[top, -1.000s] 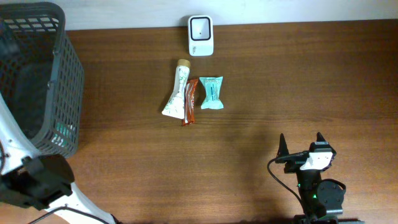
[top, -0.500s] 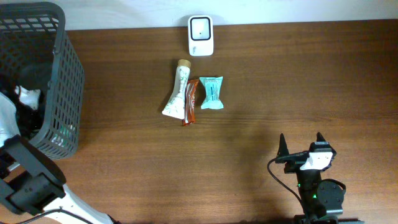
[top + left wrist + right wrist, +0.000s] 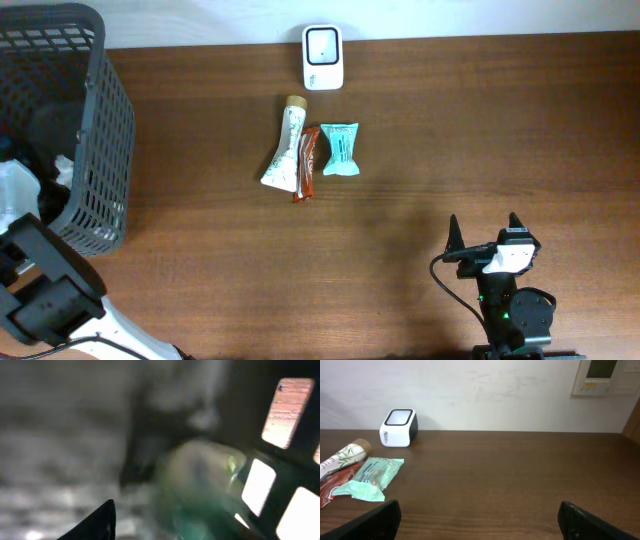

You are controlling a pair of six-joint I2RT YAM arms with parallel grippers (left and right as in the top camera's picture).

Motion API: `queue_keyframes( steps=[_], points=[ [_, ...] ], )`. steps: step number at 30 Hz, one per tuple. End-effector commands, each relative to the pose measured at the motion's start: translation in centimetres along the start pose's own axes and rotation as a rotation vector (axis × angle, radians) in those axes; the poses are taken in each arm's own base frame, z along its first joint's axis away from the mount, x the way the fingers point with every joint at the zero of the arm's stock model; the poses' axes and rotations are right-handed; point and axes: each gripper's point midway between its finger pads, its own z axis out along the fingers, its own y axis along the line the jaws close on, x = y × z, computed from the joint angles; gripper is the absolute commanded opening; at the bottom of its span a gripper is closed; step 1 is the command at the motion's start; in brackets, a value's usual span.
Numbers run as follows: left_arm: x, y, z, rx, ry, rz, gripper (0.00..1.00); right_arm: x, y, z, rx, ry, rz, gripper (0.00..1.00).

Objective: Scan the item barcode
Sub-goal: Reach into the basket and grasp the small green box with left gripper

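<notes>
The white scanner point(image 3: 322, 56) stands at the table's far edge, also seen as the scanner point(image 3: 398, 427) in the right wrist view. Three items lie in front of it: a white tube point(image 3: 285, 150), a brown bar point(image 3: 307, 163) and a teal packet point(image 3: 339, 148). My left arm point(image 3: 25, 190) reaches down into the dark mesh basket point(image 3: 100, 120). Its wrist view is blurred. It shows one dark fingertip point(image 3: 102, 517) beside a greenish wrapped item point(image 3: 200, 485) against the basket wall. My right gripper point(image 3: 484, 232) rests open near the front edge with nothing between its fingers.
The basket takes up the table's left end. The basket wall's openings point(image 3: 287, 410) show right of the greenish item. A pale wall with a wall panel point(image 3: 605, 375) stands behind the table.
My left arm has swung down inside the basket, close to the greenish item. The right arm and the three items on the table have not moved.
</notes>
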Motion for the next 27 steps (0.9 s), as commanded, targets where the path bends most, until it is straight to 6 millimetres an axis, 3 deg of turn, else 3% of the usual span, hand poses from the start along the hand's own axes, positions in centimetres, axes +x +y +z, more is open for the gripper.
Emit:
queue_keyframes(
  steps=[1, 2, 4, 6, 9, 11, 12, 14, 15, 17, 19, 20, 21, 22, 25, 26, 27],
  points=[
    [1.3, -2.2, 2.9, 0.108, 0.009, 0.001, 0.23, 0.3, -0.4, 0.0, 0.018, 0.004, 0.004, 0.99],
    [1.3, -2.1, 3.1, 0.106, 0.005, 0.001, 0.00, 0.3, -0.4, 0.0, 0.018, 0.004, 0.004, 0.98],
    [0.6, -1.5, 2.4, 0.081, -0.012, 0.004, 0.00, 0.3, -0.4, 0.0, 0.018, 0.004, 0.004, 0.99],
    [-1.5, -0.4, 0.6, 0.044, -0.073, -0.049, 0.00, 0.3, -0.4, 0.0, 0.018, 0.004, 0.004, 0.98],
    [-7.3, 2.5, -6.2, -0.042, -0.273, -0.226, 0.00, 0.3, -0.4, 0.0, 0.018, 0.004, 0.004, 0.98],
    [-11.8, 4.3, -14.7, -0.075, -0.509, -0.422, 0.00, 0.3, -0.4, 0.0, 0.018, 0.004, 0.004, 0.98],
    [-13.8, 3.9, -19.9, -0.039, -0.647, -0.455, 0.00, 0.3, -0.4, 0.0, 0.018, 0.004, 0.004, 0.99],
    [-16.0, 2.2, -27.9, 0.052, -0.861, -0.444, 0.00, 0.3, -0.4, 0.0, 0.018, 0.004, 0.004, 0.99],
    [-16.7, 0.3, -33.8, 0.132, -1.011, -0.414, 0.00, 0.3, -0.4, 0.0, 0.018, 0.004, 0.004, 0.99],
    [-16.5, -3.9, -41.3, 0.397, -1.161, -0.448, 0.00, 0.3, -0.4, 0.0, 0.018, 0.004, 0.004, 0.99],
    [-15.0, -9.4, -46.2, 0.691, -1.169, -0.409, 0.00, 0.3, -0.4, 0.0, 0.018, 0.004, 0.004, 0.98],
    [-14.1, -13.1, -47.8, 0.791, -1.147, -0.301, 0.00, 0.3, -0.4, 0.0, 0.018, 0.004, 0.004, 0.99],
    [-13.7, -17.0, -48.1, 0.872, -1.095, -0.199, 0.00, 0.3, -0.4, 0.0, 0.018, 0.004, 0.004, 0.99],
    [-13.5, -19.1, -47.8, 0.914, -1.051, -0.160, 0.00, 0.3, -0.4, 0.0, 0.018, 0.004, 0.004, 0.99],
    [-13.3, -28.1, -43.3, 0.901, -0.877, -0.008, 0.00, 0.3, -0.4, 0.0, 0.018, 0.004, 0.004, 0.99],
    [-13.3, -29.8, -42.1, 0.872, -0.845, 0.008, 0.00, 0.3, -0.4, 0.0, 0.018, 0.004, 0.004, 0.99],
    [-13.6, -32.3, -39.4, 0.797, -0.783, -0.010, 0.00, 0.3, -0.4, 0.0, 0.018, 0.004, 0.004, 0.99]
  ],
)
